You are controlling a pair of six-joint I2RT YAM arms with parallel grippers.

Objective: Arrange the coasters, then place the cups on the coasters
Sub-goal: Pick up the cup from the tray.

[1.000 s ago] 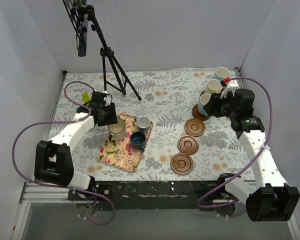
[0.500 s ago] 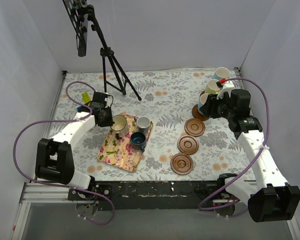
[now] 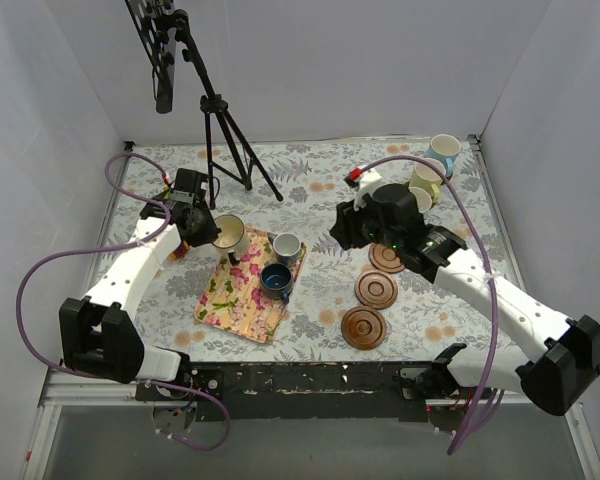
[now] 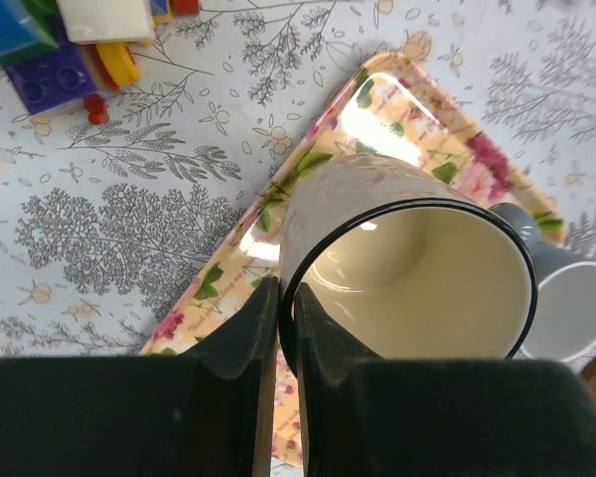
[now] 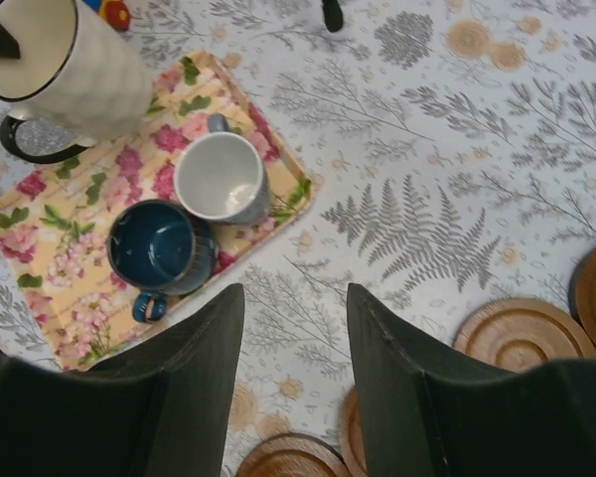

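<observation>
From above, the left gripper (image 3: 213, 230) pinches the cream cup (image 3: 232, 237) by one side of its rim, and the cup hangs tilted over the far corner of the floral tray (image 3: 242, 318). The three bare coasters (image 3: 376, 289) lie in a row well apart to the right. A long carry on such a thin hold could let the cup swing or slip out. The right gripper (image 3: 342, 232) hovers between the tray and the coasters, so the two arms could meet if both cross that gap. In the left wrist view, one finger sits outside the cup's wall and one inside. The fingers are nearly together with only the wall between them, and the glaze looks smooth, so a quick turn of the wrist might twist the cup loose. In the right wrist view the jaws stand moderately apart and hold nothing. Below them are the grey-white cup (image 5: 222, 177) and the navy cup (image 5: 161, 248), which touch each other on the tray. Reaching for one could knock the other or drag the tray along.
</observation>
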